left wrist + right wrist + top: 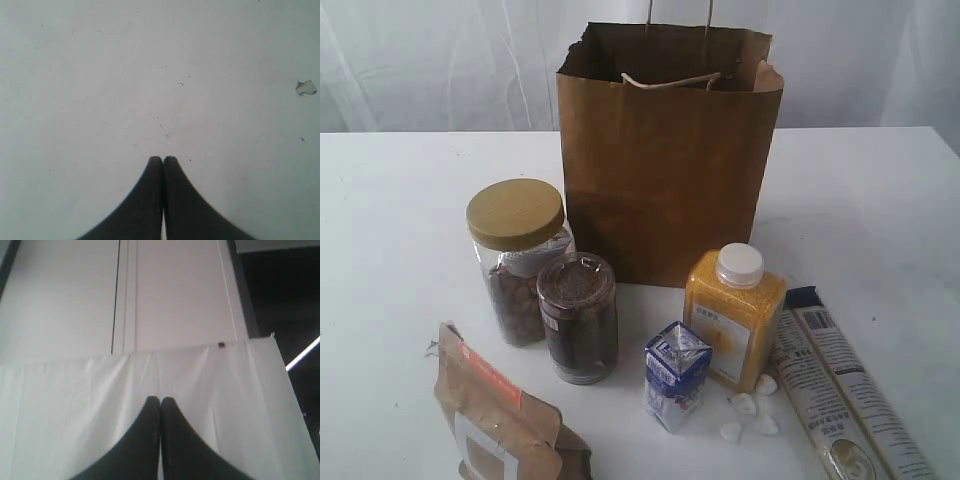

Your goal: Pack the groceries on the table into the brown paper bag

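Lining the counter (pixel 400 200) before the brown paper bag (pixel 665 190), groceries (pixel 578 320) run from kraft pouch (pixel 495 410) to long packet (pixel 840 390). Left pincer (pixel 163 161), over bare counter, and right pincer (pixel 160 400), facing a curtain (pixel 100 415), are clamped shut, empty; which is nearer cannot be told.

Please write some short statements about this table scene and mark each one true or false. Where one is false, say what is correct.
1. The brown paper bag stands upright with its mouth open. True.
2. The yellow bottle has a red cap. False: its cap is white.
3. The clear jar with tan lid is already inside the brown paper bag. False: it stands on the table, in front of the bag and toward the left.
4. The left gripper and the right gripper are both shut and hold nothing. True.
5. The long printed packet lies flat, to the right of the yellow bottle. True.
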